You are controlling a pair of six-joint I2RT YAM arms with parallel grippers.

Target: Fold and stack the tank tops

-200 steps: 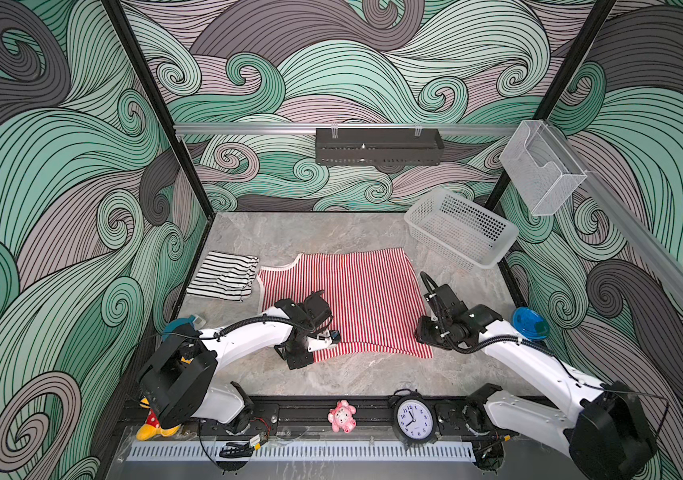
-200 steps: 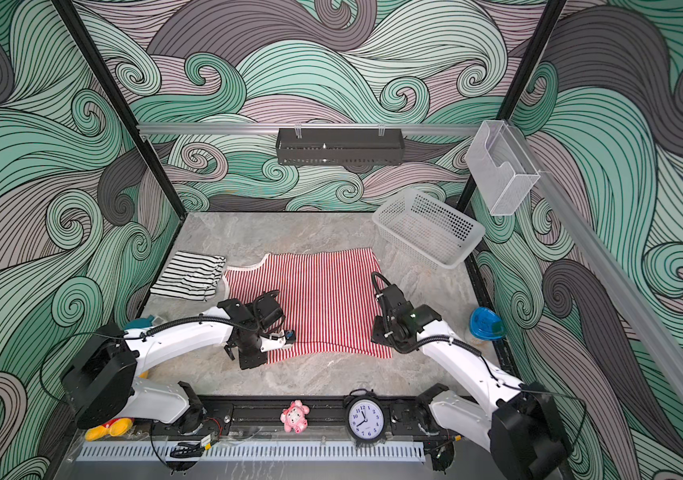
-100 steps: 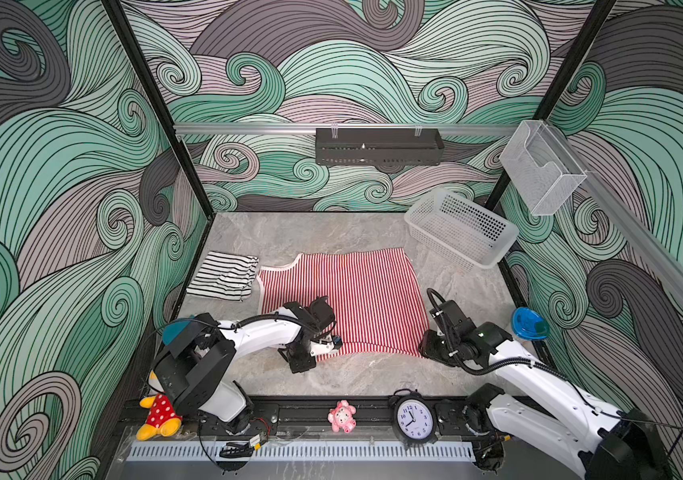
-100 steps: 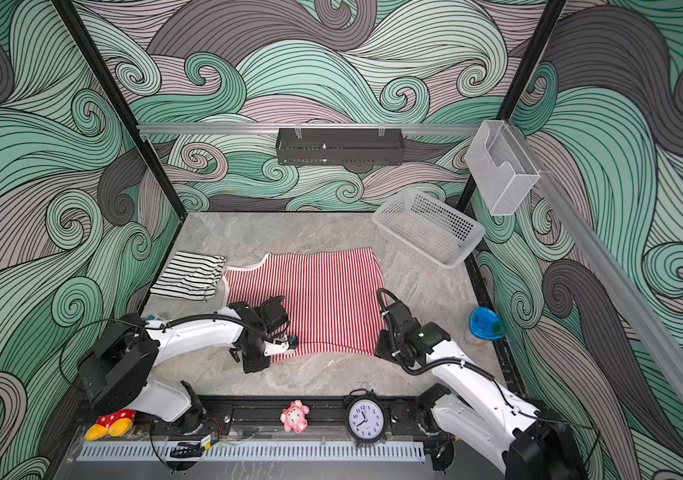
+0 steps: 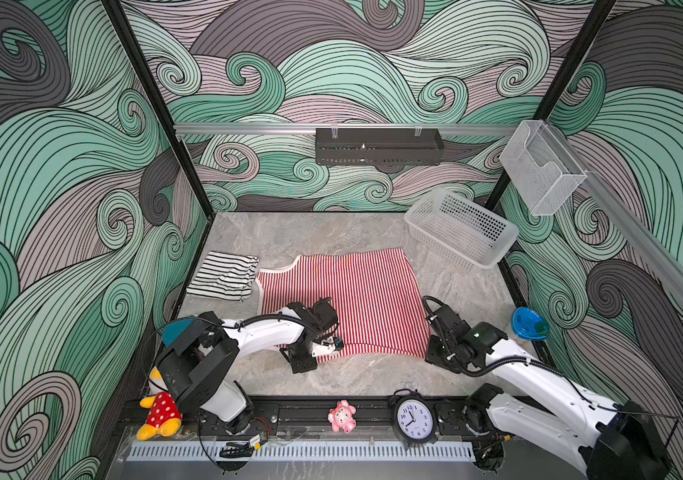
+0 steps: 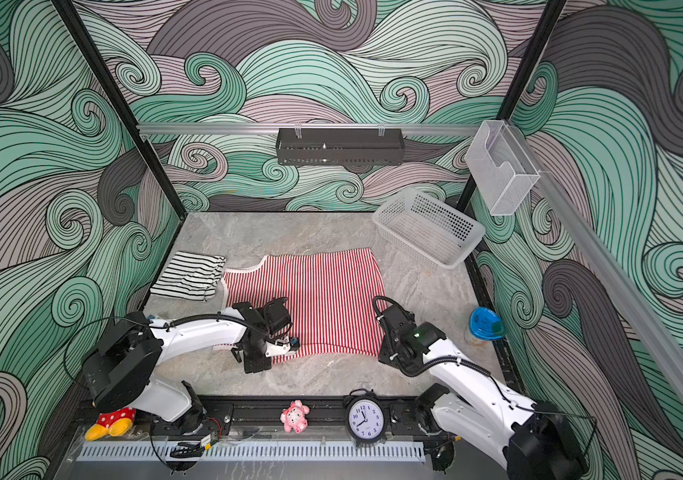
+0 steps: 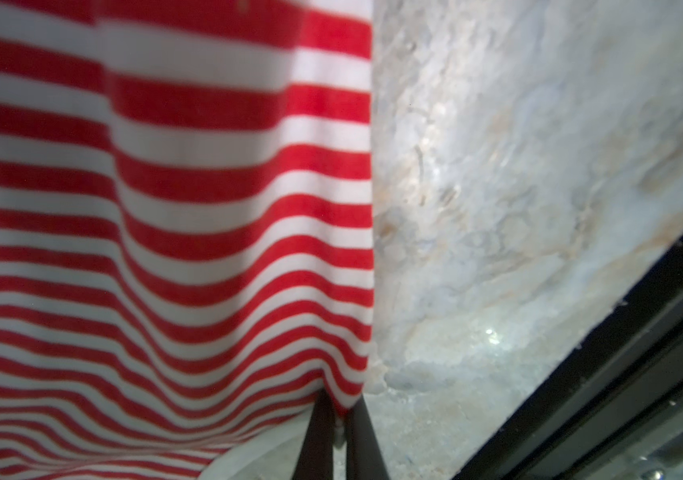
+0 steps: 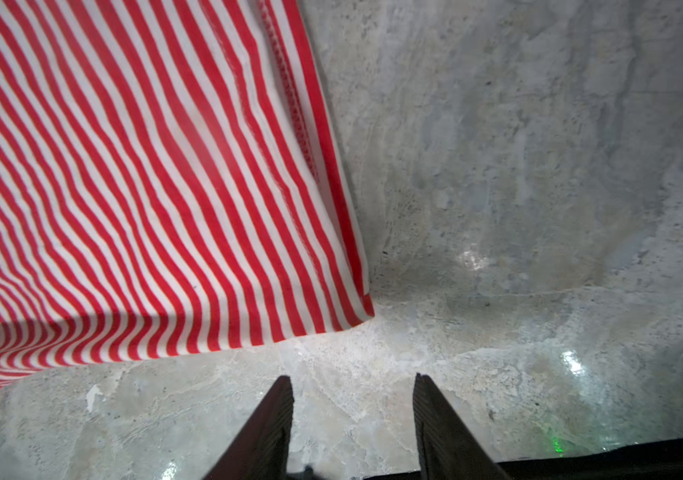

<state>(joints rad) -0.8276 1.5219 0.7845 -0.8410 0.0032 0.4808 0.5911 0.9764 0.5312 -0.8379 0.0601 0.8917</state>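
Note:
The red-and-white tank top point(image 5: 356, 299) point(image 6: 323, 299) lies spread flat mid-table. My left gripper point(image 5: 315, 353) point(image 7: 339, 405) is shut on its near edge, toward the left, and the striped cloth point(image 7: 165, 208) puckers up into the closed fingertips. My right gripper point(image 5: 435, 353) point(image 8: 352, 378) stands open over bare table just short of the top's near right corner point(image 8: 356, 307), touching nothing. The black-and-white tank top point(image 5: 223, 276) point(image 6: 190, 280) lies folded at the far left, beside the red one's neckline.
A white mesh basket point(image 5: 460, 232) sits at the back right and a blue dish point(image 5: 528, 324) by the right wall. Along the black front rail stand a clock point(image 5: 414, 419), a pink toy point(image 5: 341, 415) and a red polka-dot plush point(image 5: 159, 415).
My left gripper has closed on the red top's near edge. My right gripper has drawn back off the cloth toward the front, staying open.

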